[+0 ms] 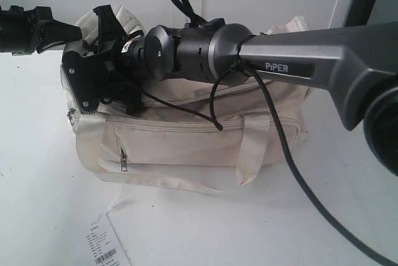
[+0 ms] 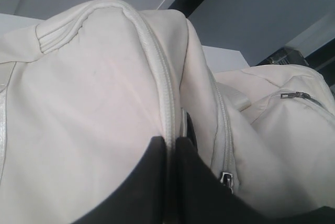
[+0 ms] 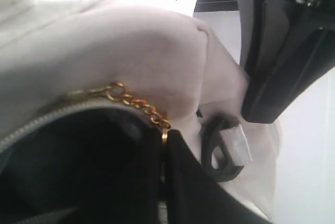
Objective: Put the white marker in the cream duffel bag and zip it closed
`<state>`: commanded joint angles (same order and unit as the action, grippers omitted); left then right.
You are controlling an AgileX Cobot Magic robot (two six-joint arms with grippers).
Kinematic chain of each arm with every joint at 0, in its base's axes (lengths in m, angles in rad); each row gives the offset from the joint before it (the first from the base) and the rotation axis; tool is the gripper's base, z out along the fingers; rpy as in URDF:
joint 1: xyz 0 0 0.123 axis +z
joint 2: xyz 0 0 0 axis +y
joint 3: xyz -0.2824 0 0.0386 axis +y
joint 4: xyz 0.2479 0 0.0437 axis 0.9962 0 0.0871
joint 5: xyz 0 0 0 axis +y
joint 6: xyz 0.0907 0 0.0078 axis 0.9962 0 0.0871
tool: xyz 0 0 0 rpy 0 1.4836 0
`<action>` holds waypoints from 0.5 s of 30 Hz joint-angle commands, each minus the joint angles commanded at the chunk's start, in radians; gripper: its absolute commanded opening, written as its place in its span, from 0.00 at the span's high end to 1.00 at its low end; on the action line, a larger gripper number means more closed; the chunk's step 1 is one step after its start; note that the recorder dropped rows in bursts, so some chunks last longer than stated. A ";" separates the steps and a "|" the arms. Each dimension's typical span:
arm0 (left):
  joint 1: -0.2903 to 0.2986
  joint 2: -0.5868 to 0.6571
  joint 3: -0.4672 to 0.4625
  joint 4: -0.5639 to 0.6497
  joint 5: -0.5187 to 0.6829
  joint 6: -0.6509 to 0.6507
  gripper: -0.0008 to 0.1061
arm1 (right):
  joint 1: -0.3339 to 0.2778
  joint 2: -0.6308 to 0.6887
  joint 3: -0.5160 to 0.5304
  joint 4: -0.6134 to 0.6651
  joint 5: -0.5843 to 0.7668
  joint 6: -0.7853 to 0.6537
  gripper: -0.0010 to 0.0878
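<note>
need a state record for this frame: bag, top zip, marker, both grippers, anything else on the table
bag: cream duffel bag lying on white table
top zip: open at the end shown in the right wrist view, dark interior showing
marker: white marker not visible in any view
left gripper: shut, pinching the bag's zipper seam
right gripper: shut on gold chain pull
other: barcode paper tag on the table in front of the bag

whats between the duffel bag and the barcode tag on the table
Exterior view: just the tag's thin white string on the white table between the cream duffel bag, at its drooping handle, and the barcode tag.
</note>
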<state>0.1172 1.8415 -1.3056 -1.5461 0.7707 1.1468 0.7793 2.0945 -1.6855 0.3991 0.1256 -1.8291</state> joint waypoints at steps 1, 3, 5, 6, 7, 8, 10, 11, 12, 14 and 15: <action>0.000 0.000 0.000 0.000 -0.002 0.000 0.99 | 0.000 -0.009 0.000 0.000 0.009 0.003 0.99; 0.000 0.000 0.000 0.000 -0.002 0.000 0.99 | 0.000 -0.025 0.000 0.014 0.021 0.003 0.99; 0.000 0.000 0.000 0.000 -0.005 0.000 0.99 | 0.000 -0.041 0.000 0.016 0.025 0.022 0.99; 0.000 0.000 0.000 0.000 -0.008 0.000 0.99 | 0.000 -0.049 0.000 0.016 0.025 0.049 0.99; 0.000 0.000 0.000 0.000 -0.011 0.000 0.99 | 0.000 -0.055 0.000 0.016 0.027 0.075 0.99; 0.000 0.000 0.000 0.000 -0.011 0.000 0.99 | 0.000 -0.060 0.000 0.016 0.030 0.109 0.99; 0.000 0.000 0.000 0.000 -0.011 0.000 0.99 | 0.000 -0.068 0.000 0.016 0.032 0.174 0.99; 0.000 0.000 0.000 0.000 -0.011 0.000 0.99 | 0.000 -0.068 0.000 0.016 0.032 0.196 0.99; 0.000 0.000 0.000 0.000 -0.011 0.000 0.99 | 0.000 -0.068 0.000 0.016 0.032 0.215 0.99; 0.000 0.000 0.000 0.000 -0.011 0.000 0.99 | 0.000 -0.068 0.000 0.016 0.040 0.244 0.99; 0.000 0.000 0.000 0.000 -0.011 0.000 0.99 | 0.000 -0.068 0.000 0.016 0.042 0.265 0.99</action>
<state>0.1172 1.8415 -1.3056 -1.5461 0.7599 1.1468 0.7793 2.0263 -1.6855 0.4147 0.1675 -1.5641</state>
